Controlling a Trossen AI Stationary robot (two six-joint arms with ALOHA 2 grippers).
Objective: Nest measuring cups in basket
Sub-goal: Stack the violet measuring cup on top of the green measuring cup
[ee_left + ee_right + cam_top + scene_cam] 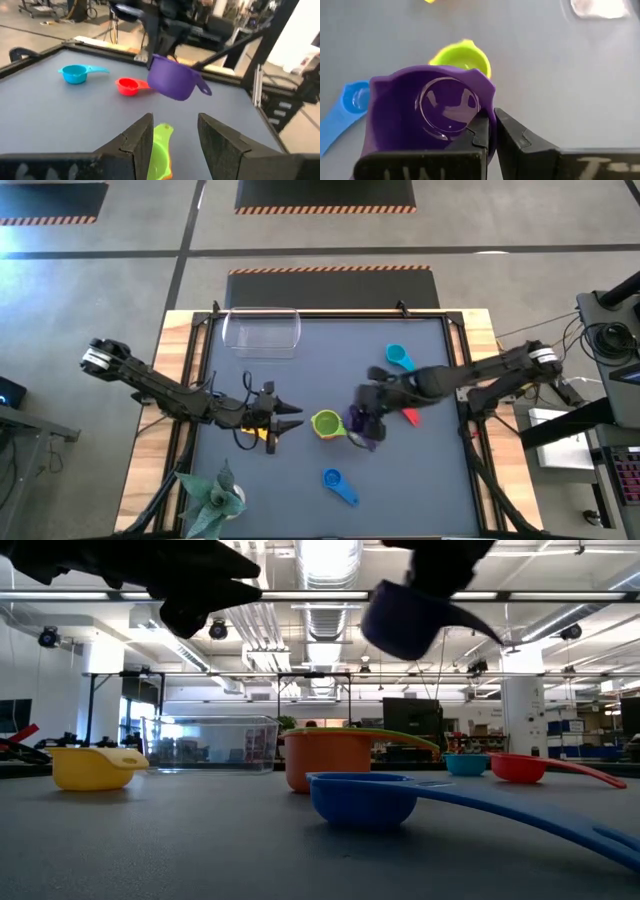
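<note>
Above mid-table, the right gripper [490, 131] pinches the purple cup [432, 112] aloft near the green cup [325, 423]; left gripper [172, 135] waits open. The basket [262, 331] holds nothing; nesting has barely begun.

Your landmark is the orange plastic cup [322, 759] mid-table, green cup rim [395, 738] poking out of it. Blue plastic scoop cup [365, 796] sits in front. Yellow cup [92, 767] far left, clear plastic tub [210, 745] behind-left. Teal cup [467, 763] and red cup [520, 767] right. Purple cup [405, 620] hangs above.
</note>
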